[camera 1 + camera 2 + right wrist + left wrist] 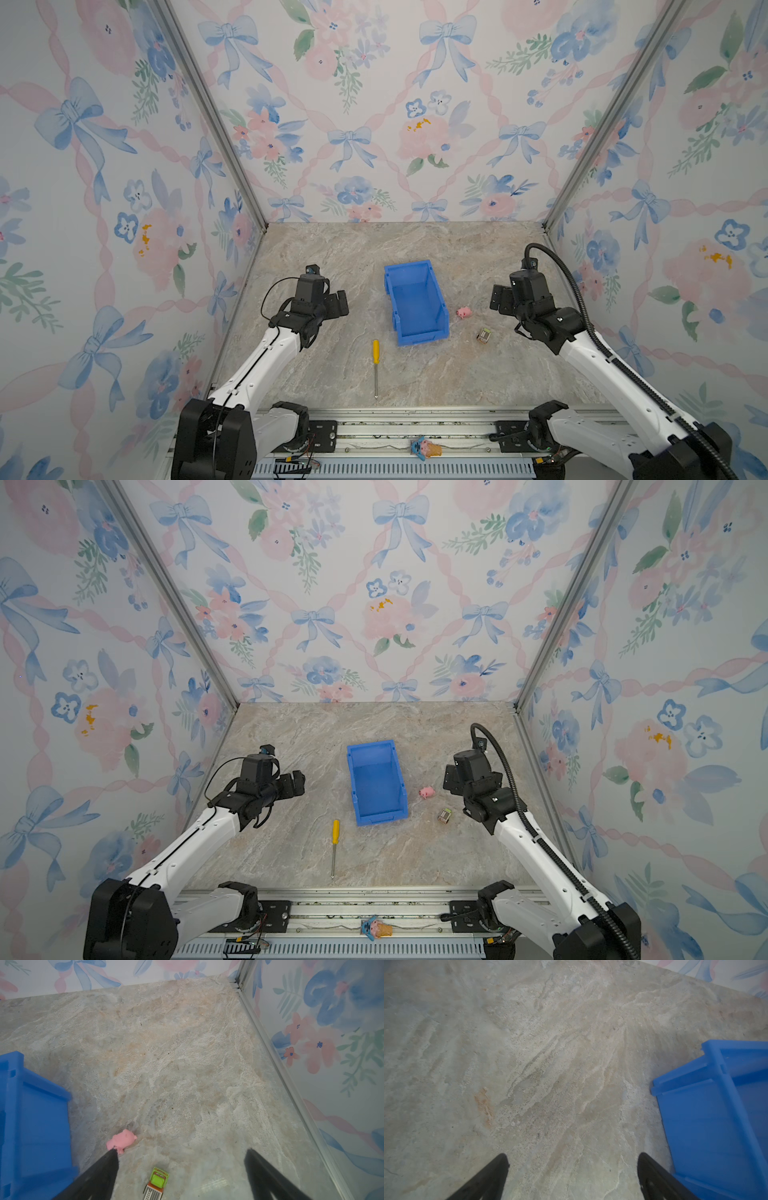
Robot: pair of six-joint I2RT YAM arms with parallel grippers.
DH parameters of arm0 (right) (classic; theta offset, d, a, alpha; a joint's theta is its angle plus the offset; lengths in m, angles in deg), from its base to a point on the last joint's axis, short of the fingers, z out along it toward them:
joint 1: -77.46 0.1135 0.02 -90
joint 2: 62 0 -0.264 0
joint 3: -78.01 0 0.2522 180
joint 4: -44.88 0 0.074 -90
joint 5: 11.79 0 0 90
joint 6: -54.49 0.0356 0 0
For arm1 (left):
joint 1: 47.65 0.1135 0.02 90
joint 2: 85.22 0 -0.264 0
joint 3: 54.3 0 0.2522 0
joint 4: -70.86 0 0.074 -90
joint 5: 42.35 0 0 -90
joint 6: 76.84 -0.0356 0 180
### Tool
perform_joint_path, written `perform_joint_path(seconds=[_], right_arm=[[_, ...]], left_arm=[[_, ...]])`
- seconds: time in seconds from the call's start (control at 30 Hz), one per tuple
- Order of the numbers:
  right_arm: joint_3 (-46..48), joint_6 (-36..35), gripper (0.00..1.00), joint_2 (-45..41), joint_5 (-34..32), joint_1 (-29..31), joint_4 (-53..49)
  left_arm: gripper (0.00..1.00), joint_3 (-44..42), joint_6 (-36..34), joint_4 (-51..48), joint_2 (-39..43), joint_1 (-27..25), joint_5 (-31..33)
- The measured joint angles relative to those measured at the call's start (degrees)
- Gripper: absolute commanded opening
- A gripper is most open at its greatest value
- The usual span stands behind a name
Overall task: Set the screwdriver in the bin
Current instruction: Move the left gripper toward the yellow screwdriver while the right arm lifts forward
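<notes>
One left gripper (573, 1159) is seen spread wide, empty. One slim yellow-handled, silver-shafted screwdriver (375, 365) is laid at seven o'clock of one bright blue plastic bin (415, 299), apart from it. One pink pig toy (463, 312) and one green toy truck (483, 335) are set at its three and four o'clock. One right gripper (181, 1150) is spread, empty.

This looks like a robot lab's test booth rather than a lived-in room: floral bow wallpaper panels (374, 104) framed by aluminium posts (208, 112), a marble-look tabletop (332, 257), and white robot arms (257, 365) bolted to a slotted metal rail (415, 432) in front.
</notes>
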Motion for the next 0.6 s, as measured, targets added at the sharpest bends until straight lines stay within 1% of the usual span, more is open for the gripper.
perform_joint_path(seconds=[0.17,0.27,0.47,0.6], right_arm=[[-1.95,1.62,0.97,2.54,2.1,3.93,-1.95],[-1.97,3.02,0.97,2.6,2.86,5.35,-3.15],[-1.95,4.74,0.97,1.95,3.69,7.58,-5.31],[-1.66,4.85,0.97,-1.31,4.44,8.85,-5.86]], left_arm=[[0.98,0.0,3.67,-4.87,2.45,-4.24,-3.61],[0.97,-0.02,6.12,-7.54,2.91,-7.34,-4.35],[0.98,-1.29,12.26,-10.45,2.36,-14.23,-3.61],[0.94,-1.36,15.69,-10.84,-0.83,-17.4,-1.79]])
